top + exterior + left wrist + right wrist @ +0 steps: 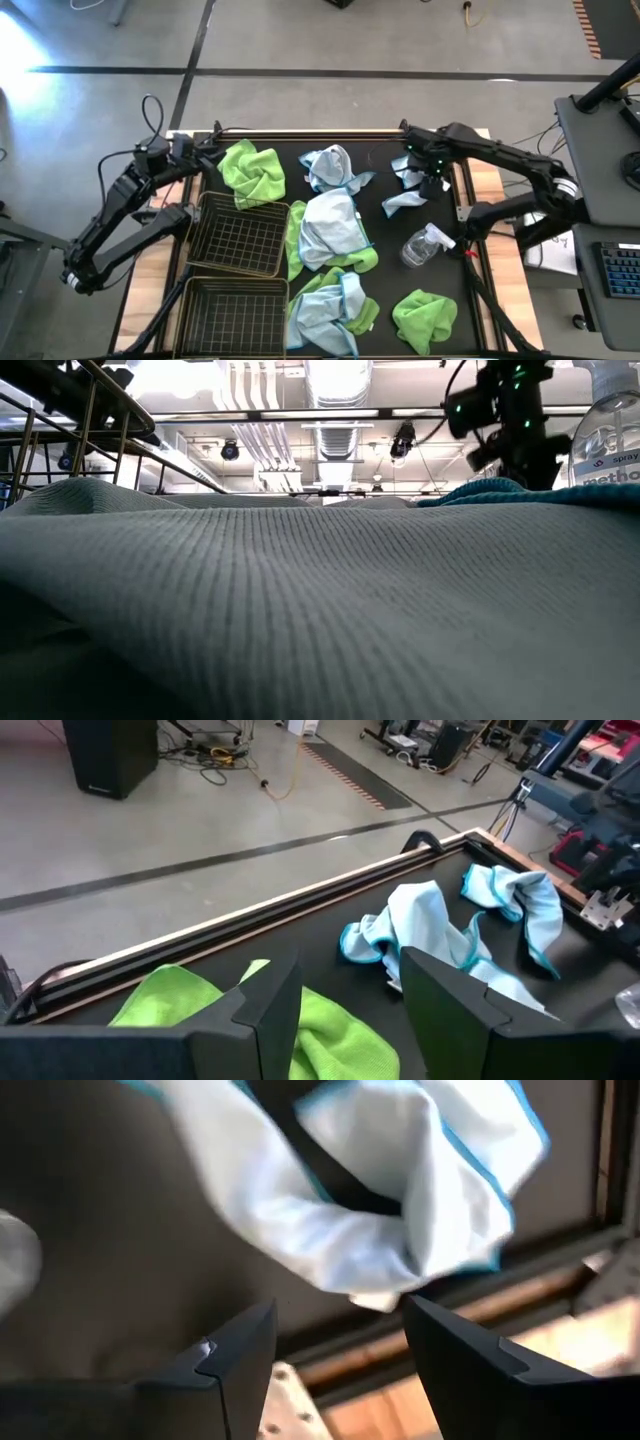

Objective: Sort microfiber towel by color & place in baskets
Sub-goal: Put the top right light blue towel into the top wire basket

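So the towel your right arm is after is that small pale blue cloth (404,189) crumpled at the right of the high view, just under the right gripper (432,180), close to the surface's (448,300) right edge. The gripper is spread wide with nothing in it, and in the right wrist view the cloth (400,1190) sits just ahead of the fingertips (245,1342).

Come straight down onto the thickest bunch, not the thin trailing corner, or I'd guess you pinch only an edge and it slips out. Watch the spray bottle (424,245) just below in the high view; keep your lift away from it.

Both baskets (240,235) sit at lower left with nothing in them, so it's a long carry across the pile of green and blue cloths (330,230) in the middle. Lift high so the dangling cloth doesn't drag them.

Left gripper (205,150) waits spread by the green cloth (252,172) at upper left.
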Available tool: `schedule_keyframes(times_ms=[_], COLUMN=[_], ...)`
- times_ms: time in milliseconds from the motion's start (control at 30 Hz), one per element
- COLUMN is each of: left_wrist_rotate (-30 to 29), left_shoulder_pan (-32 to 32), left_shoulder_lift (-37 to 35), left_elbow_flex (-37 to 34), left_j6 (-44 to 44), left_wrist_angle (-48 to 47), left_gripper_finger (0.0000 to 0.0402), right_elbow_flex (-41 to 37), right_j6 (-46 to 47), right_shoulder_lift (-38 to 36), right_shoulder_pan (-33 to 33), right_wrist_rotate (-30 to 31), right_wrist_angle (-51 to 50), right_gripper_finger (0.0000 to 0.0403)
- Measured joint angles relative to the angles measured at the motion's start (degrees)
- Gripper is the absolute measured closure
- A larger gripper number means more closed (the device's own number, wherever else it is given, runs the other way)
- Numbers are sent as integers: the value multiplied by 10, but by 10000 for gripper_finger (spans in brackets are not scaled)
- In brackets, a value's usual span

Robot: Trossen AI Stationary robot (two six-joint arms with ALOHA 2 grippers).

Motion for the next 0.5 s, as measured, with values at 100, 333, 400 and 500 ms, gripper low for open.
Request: schedule_keyframes(times_ms=[100, 333, 400, 500], left_wrist_rotate=[0, 0, 0, 0], left_shoulder_pan=[0, 0, 0, 0], left_shoulder_lift=[0, 0, 0, 0], left_elbow_flex=[-12, -27, -32, -38], left_j6=[0, 15, 15, 16], left_wrist_angle=[8, 12, 17, 22], left_gripper_finger=[247, 247, 247, 247], right_elbow_flex=[0, -1, -1, -1], right_j6=[-1, -61, -99, -131], right_shoulder_lift=[24, 52, 56, 60], right_shoulder_pan=[0, 0, 0, 0], right_wrist_rotate=[28, 79, 96, 95], right_wrist_angle=[2, 60, 75, 90], right_gripper_finger=[188, 188, 188, 188])
